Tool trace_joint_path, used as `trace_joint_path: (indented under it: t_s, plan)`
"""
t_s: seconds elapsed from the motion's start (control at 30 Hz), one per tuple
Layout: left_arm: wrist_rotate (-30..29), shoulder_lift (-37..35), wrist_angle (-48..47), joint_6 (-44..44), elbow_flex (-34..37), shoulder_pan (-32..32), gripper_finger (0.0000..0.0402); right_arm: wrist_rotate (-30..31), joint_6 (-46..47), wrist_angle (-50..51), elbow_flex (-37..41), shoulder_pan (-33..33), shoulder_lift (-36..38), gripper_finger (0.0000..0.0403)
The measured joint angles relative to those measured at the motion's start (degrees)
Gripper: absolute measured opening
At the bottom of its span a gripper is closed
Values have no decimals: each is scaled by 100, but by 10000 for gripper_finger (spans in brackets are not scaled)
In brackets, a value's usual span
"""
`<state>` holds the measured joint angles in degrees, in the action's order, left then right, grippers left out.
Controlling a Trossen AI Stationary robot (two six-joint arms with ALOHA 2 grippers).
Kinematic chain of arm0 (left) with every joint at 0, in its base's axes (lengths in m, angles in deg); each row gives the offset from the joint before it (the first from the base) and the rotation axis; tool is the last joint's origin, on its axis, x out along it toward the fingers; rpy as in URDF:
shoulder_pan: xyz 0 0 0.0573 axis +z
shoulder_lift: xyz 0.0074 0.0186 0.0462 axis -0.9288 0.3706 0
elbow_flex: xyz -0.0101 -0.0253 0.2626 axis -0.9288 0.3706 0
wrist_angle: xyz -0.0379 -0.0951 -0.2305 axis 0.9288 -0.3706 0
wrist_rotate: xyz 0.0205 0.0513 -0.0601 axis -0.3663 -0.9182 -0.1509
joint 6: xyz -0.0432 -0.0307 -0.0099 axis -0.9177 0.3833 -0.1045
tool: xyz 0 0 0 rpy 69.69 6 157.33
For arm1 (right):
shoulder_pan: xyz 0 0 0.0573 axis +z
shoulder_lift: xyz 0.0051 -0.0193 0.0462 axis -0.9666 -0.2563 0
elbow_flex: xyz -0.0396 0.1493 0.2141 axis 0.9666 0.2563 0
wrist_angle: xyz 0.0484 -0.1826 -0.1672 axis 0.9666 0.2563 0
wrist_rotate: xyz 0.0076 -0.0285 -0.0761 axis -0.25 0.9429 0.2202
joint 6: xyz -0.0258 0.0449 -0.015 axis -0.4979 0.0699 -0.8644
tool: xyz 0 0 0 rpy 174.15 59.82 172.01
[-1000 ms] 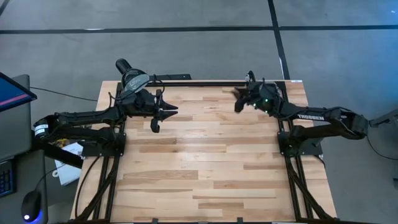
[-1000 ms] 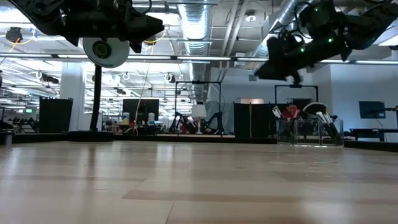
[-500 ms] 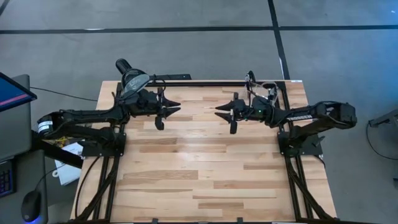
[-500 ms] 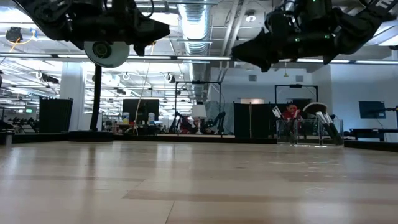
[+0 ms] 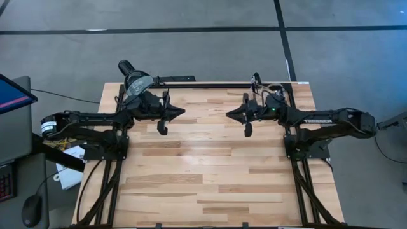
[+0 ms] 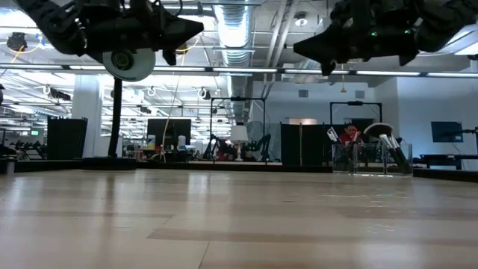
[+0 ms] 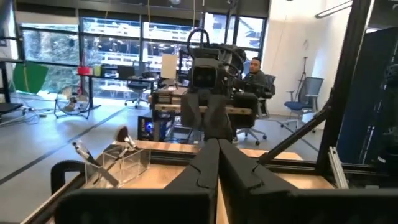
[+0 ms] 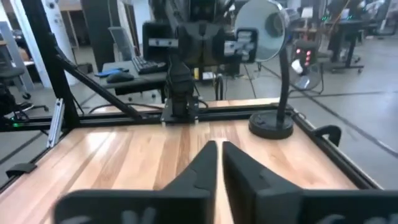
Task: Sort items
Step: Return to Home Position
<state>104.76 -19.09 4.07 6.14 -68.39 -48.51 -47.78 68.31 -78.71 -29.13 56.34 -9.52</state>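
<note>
The items, slim makeup brushes (image 6: 388, 143), stand upright in a clear plastic container (image 6: 371, 158) at the table's far right corner. The left wrist view shows the same brushes (image 7: 122, 133) in that container (image 7: 124, 163). My left gripper (image 5: 183, 112) hangs shut above the far left part of the table and points toward the right edge. My right gripper (image 5: 227, 114) hangs shut above the far right part and points toward the left edge. The two face each other tip to tip, a short way apart, with nothing between their fingers (image 7: 211, 149) (image 8: 210, 155).
A black desk lamp (image 5: 135, 80) stands at the far left corner, with its round head (image 6: 128, 63) high beside my left arm and its base (image 8: 271, 125) on the wood. A black frame rail (image 5: 203, 84) runs along the far edge. Bare wood (image 5: 210, 172) fills the near half.
Both grippers have shut from open. My right gripper has swung away from the far right corner toward the table's middle and levelled out, so that it now points at my left gripper. My left gripper has stayed in place.
</note>
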Motion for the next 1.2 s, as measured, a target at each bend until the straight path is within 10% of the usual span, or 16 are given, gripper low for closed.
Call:
trace_joint_path:
  t_s: [0.53,1.2]
  plan:
    - [-1229,-1299,1272,-515,1687,-701,4,2313,211,-526,1342,936,1649,1]
    - [-1998,-2630,630,-286,2448,-1816,4,2468,552,-489,2757,1320,3381,0]
